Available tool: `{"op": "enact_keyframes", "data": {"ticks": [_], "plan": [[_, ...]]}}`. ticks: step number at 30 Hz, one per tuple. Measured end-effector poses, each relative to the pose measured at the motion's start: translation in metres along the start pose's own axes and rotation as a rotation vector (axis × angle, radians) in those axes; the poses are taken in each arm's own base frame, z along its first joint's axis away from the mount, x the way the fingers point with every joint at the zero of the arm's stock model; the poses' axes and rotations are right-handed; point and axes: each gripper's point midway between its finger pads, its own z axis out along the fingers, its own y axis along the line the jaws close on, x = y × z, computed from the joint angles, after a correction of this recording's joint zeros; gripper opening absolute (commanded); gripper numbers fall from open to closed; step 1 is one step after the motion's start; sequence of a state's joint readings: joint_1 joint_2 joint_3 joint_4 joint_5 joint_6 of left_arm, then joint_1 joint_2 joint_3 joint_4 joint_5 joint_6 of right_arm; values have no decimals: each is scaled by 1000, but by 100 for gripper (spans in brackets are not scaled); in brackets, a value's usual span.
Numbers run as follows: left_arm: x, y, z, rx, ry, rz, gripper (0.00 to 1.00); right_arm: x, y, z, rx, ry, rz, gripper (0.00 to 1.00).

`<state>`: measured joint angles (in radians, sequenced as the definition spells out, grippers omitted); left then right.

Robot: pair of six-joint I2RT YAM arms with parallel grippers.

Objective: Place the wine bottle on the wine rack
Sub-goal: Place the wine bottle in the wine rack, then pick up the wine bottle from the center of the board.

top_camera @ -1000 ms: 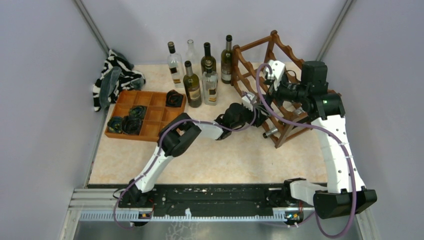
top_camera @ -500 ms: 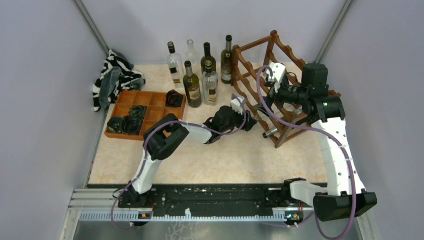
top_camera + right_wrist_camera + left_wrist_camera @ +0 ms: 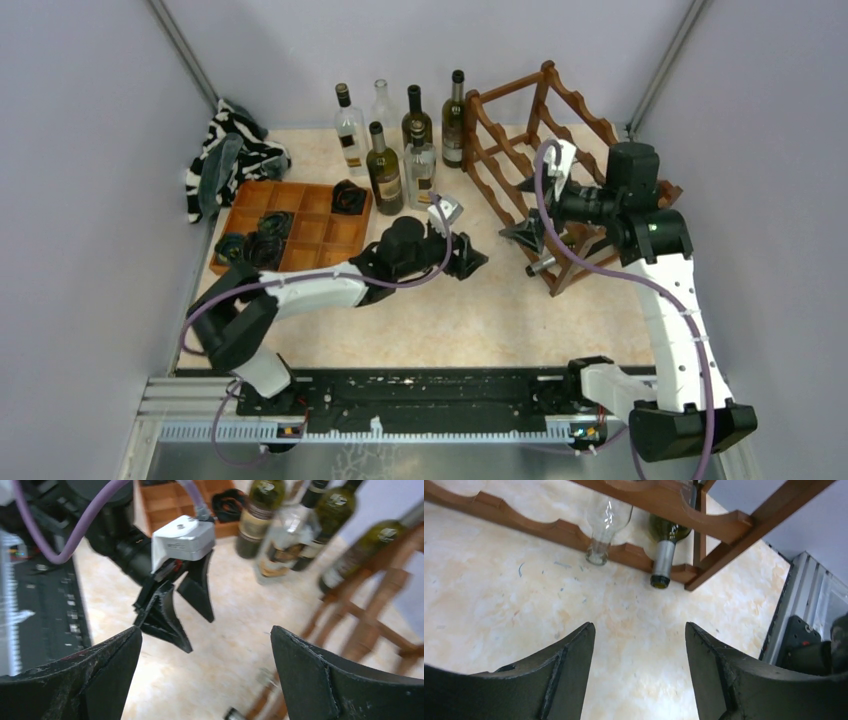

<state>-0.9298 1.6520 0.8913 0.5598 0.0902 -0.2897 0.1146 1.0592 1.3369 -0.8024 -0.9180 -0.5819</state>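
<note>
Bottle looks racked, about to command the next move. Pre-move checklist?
1. Left tool empty: ok, jaws apart, nothing between.
2. Right tool empty: ok, wide open.
3. Dark green bottle with silver-foiled neck seated in dark reddish-brown wooden rack: ok, bottom row, beside clear glass bottle.
4. Left tool clear of rack: ok, over bare table.
5. Right tool clear of rack: cannot tell, it overlaps the rack from above.
6. Next bottle available: ok, six upright bottles at the back.
</note>
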Motion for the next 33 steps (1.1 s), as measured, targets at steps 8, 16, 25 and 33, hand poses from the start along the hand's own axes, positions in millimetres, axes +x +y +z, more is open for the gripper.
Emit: {"op": "enact_keyframes", "data": {"ticks": [8,16,25,33], "plan": [[-8,6,-61,-100,94,33,98,7,40,11,-179,-39,98,99],[-76,33,-101,-199,13,-7,99,19,52,12,-197,20,59,98],[-169,48,-131,-185,-177,-90,99,22,54,9,-160,-7,-1,99],[-215,64,-150,-258,-256,-67,99,19,46,23,-197,-40,25,98]]}}
